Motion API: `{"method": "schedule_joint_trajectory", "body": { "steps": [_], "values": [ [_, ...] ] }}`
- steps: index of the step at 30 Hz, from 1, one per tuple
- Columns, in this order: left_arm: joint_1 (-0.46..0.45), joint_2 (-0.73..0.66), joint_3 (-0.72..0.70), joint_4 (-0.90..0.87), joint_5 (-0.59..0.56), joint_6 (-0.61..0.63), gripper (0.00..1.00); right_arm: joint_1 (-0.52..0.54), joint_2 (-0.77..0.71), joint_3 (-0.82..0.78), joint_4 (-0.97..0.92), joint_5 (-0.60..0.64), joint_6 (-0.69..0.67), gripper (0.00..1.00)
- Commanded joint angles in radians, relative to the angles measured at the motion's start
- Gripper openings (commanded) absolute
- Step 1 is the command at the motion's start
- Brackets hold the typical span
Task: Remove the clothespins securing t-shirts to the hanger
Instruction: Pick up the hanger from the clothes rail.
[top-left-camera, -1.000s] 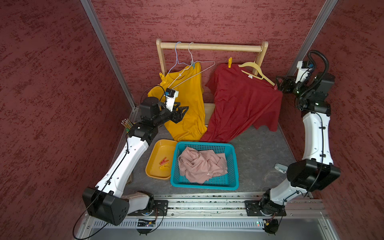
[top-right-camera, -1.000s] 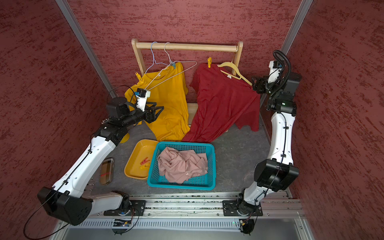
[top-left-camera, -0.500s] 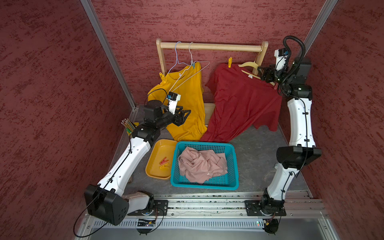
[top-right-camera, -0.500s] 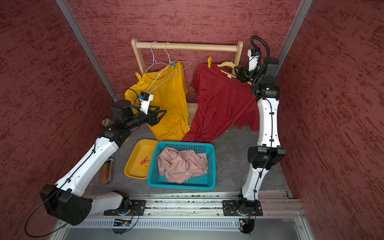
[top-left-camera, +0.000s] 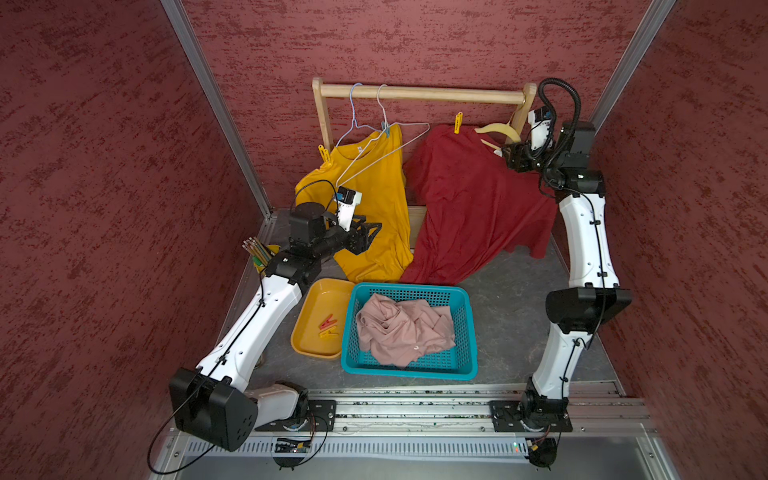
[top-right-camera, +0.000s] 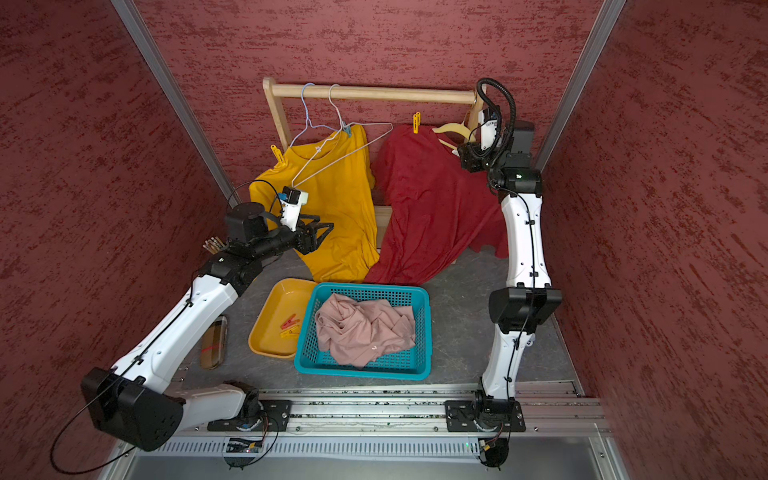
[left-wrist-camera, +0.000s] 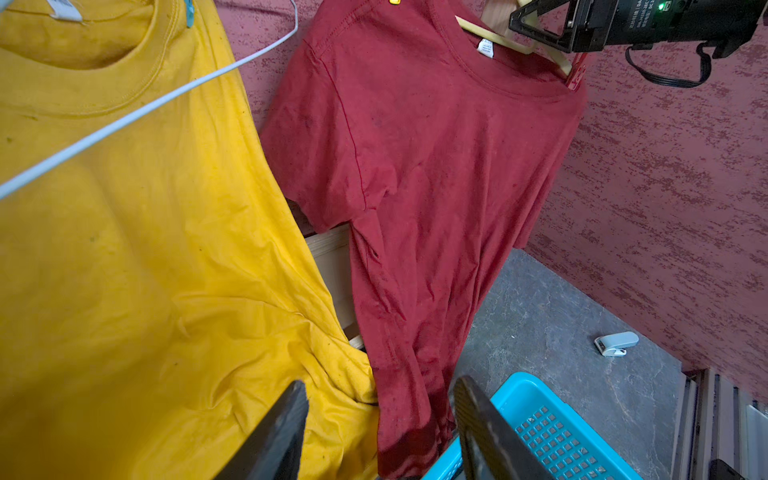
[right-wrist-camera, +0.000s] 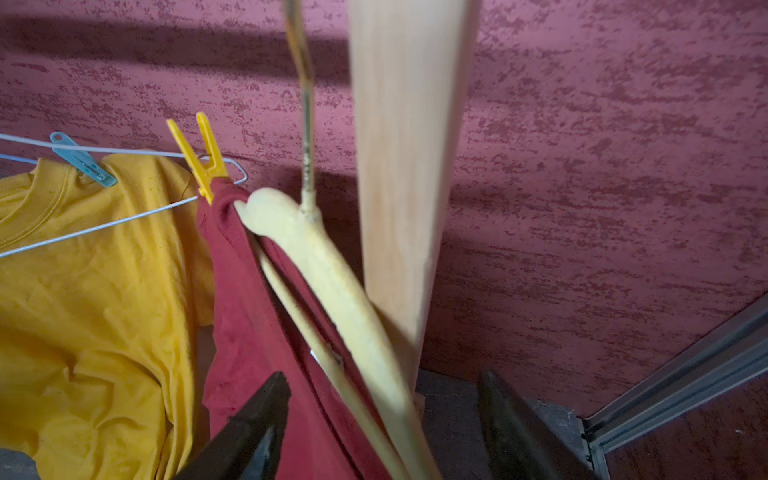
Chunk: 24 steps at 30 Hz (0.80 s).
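1. We find the right gripper (top-left-camera: 510, 156) in the upper right of both top views. Its jaws are spread wide at the frame-right shoulder of the dark red cloth t-shirt (top-left-camera: 469, 199). In the right wrist view the curved cream hanger (right-wrist-camera: 332, 270) runs between its fingers, clamped by neither.
2. The small red-pink plastic clothespin (left-wrist-camera: 577, 74) sits on that shoulder directly beneath the right gripper; we cannot tell whether a finger touches it.
3. The left gripper (top-left-camera: 369, 232), left of centre, has its jaws partly apart and empty. It hovers before the mustard yellow cloth t-shirt (top-left-camera: 382, 195), well apart from the yellow plastic clothespin (top-left-camera: 324, 154) on its shoulder and the light blue plastic clothespin (top-left-camera: 385, 131) near its collar.
4. A second yellow clothespin (top-left-camera: 458, 122) pins the red shirt's other shoulder. A loose red clothespin (top-left-camera: 327, 322) and a loose yellow clothespin (top-left-camera: 329, 331) lie in the yellow plastic tray (top-left-camera: 316, 299).
5. Against a second ago, the right gripper has swung leftward in the frame onto the hanger. The left arm has barely shifted, the red shirt and its yellow peg have shifted a little leftward, and the yellow shirt and the tray pegs lie unchanged.
6. Only the left wrist view shows the red-pink clothespin; in both top views the right gripper hides it.
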Motion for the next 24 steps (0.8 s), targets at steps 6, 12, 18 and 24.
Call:
{"method": "schedule_joint_trajectory", "body": {
  "steps": [6,12,18,24],
  "values": [
    [-0.001,-0.034,-0.017,-0.002,0.005,0.009,0.57,0.024,-0.041,0.007,-0.065,-0.035,0.017,0.56],
    [0.0,-0.037,-0.024,-0.002,0.005,0.013,0.57,0.035,-0.06,0.005,-0.05,-0.064,0.035,0.37],
    [0.001,-0.042,-0.037,0.0,0.002,0.013,0.57,0.035,-0.066,0.002,-0.049,-0.113,0.047,0.28],
    [0.005,-0.048,-0.041,0.0,0.002,0.014,0.57,0.036,-0.058,-0.001,-0.053,-0.137,0.049,0.18]
  ]
}}
